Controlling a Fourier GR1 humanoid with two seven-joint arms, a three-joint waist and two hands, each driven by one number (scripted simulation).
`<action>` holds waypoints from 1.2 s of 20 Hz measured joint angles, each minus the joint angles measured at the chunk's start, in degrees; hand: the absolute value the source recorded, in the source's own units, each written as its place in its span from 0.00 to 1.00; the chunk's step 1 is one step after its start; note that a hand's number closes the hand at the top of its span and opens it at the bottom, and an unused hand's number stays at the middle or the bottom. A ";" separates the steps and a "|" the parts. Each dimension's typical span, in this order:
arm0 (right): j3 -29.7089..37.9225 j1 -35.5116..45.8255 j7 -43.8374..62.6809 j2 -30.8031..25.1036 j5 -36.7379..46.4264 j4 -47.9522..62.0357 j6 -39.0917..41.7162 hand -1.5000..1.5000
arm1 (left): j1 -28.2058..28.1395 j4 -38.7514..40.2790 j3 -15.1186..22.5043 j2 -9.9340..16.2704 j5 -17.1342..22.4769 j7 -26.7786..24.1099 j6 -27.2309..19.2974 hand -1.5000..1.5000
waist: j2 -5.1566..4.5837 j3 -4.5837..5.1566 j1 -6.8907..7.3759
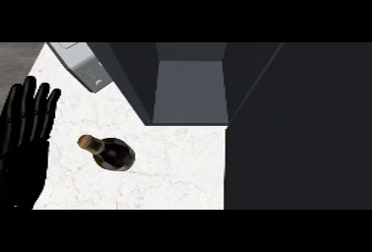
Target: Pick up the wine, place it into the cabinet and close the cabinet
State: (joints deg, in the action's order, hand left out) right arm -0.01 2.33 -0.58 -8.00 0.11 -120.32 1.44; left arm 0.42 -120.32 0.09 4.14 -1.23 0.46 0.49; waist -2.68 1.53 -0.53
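On the pale marbled surface [174, 167], toward its left half, we find the wine bottle [110, 153] standing upright, seen from almost straight above: a dark round body with a tan cork at its upper left. Nothing touches it, and bare surface lies all around it.

Beyond the bottle, toward the top of our view, the cabinet [189, 88] stands open, and we look into a grey interior between dark walls; its front edge meets the surface just above and to the right of the bottle. A large dark panel [298, 128] fills the right side of the view, running from the cabinet down along the edge of the surface; we take it for the cabinet's open door, though we cannot tell for certain.

At the top left, a silver-grey appliance [85, 69] sits at an angle beside the cabinet.

Along the left edge we see our left robot hand [25, 128], black, its fingers straight, apart and pointing upward, well apart from the bottle and holding nothing.
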 measured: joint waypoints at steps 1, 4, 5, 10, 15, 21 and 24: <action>-0.26 -0.65 0.13 0.17 0.31 -0.15 -0.09 0.00 | 0.28 1.25 0.05 0.15 0.93 -0.59 0.93 0.00 | 0.55 -0.32 -0.02; -0.50 -2.50 0.23 0.62 0.66 -0.93 -0.39 0.00 | 1.32 2.25 0.68 2.50 7.05 -1.76 7.51 0.00 | 1.67 -0.91 -0.22; -0.69 -3.33 0.36 0.95 0.61 -1.67 -0.57 0.00 | 1.71 2.39 1.05 3.64 9.44 -2.10 10.34 0.00 | 1.94 -1.02 -0.49; -5.25 -6.86 4.59 2.83 -4.59 -4.37 1.98 0.00 | 1.72 5.30 4.47 7.48 22.88 1.86 22.05 0.00 | 2.43 -1.31 -1.05; -7.89 -10.85 12.32 2.74 -7.33 -12.92 1.98 0.00 | 2.16 3.81 1.48 13.81 38.97 9.85 27.28 0.00 | 2.67 -1.51 -0.36; -14.16 -12.08 20.55 3.85 -4.40 -21.02 -1.09 0.00 | 3.47 1.30 -3.75 20.29 53.48 17.69 26.93 0.00 | 2.84 -1.50 0.24; -17.81 -11.96 22.95 4.65 -2.15 -22.07 -2.88 0.00 | 3.08 -1.84 -5.87 22.22 58.09 20.91 24.90 0.00 | 2.87 -1.50 0.40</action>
State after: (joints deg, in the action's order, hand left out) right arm -17.82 -9.63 22.36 -3.35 -2.05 -142.39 -1.44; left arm 3.50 -122.16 -5.79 26.36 56.86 21.36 25.39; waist 0.20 0.02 -0.13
